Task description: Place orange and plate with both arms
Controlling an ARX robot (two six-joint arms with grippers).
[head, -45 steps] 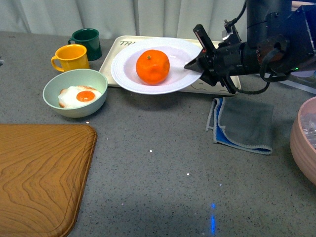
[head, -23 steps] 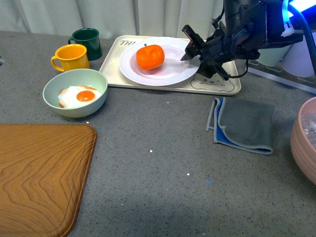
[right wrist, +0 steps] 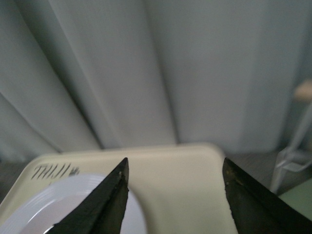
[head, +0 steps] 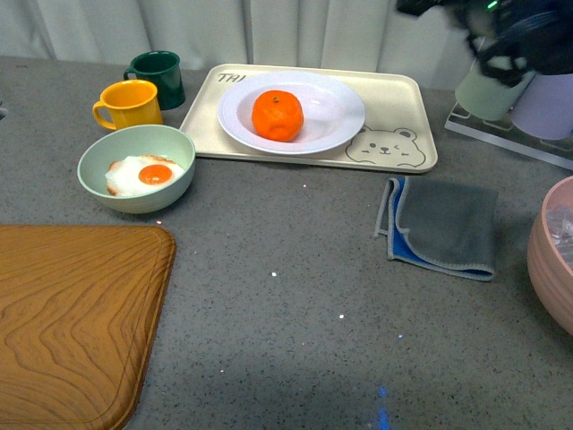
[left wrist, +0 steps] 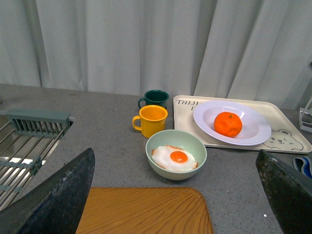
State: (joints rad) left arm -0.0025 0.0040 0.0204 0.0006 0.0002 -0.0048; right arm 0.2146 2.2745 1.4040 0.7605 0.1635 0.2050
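Observation:
The white plate (head: pixel 336 112) rests on the cream bear-printed tray (head: pixel 398 107) at the back, and the orange (head: pixel 277 115) sits inside it. My right arm (head: pixel 515 27) is a blur at the top right, clear of the plate. The right gripper (right wrist: pixel 174 163) is open and empty above the tray's far corner (right wrist: pixel 185 165), with the plate's rim (right wrist: pixel 73 204) just beside one finger. My left gripper (left wrist: pixel 175 153) is open and empty, well back from the tray. From that wrist I see the plate (left wrist: pixel 253 129) and orange (left wrist: pixel 228 124) far off.
A pale green bowl (head: pixel 134 199) with a fried egg, a yellow mug (head: pixel 130 105) and a dark green mug (head: pixel 159 76) stand left of the tray. A wooden board (head: pixel 72 313) fills the near left. A grey cloth (head: pixel 443 224) and pink bowl (head: pixel 551 260) are right.
The plate with the orange went from being held up to lying on the tray. My right gripper let go of its rim and pulled away up and to the right.

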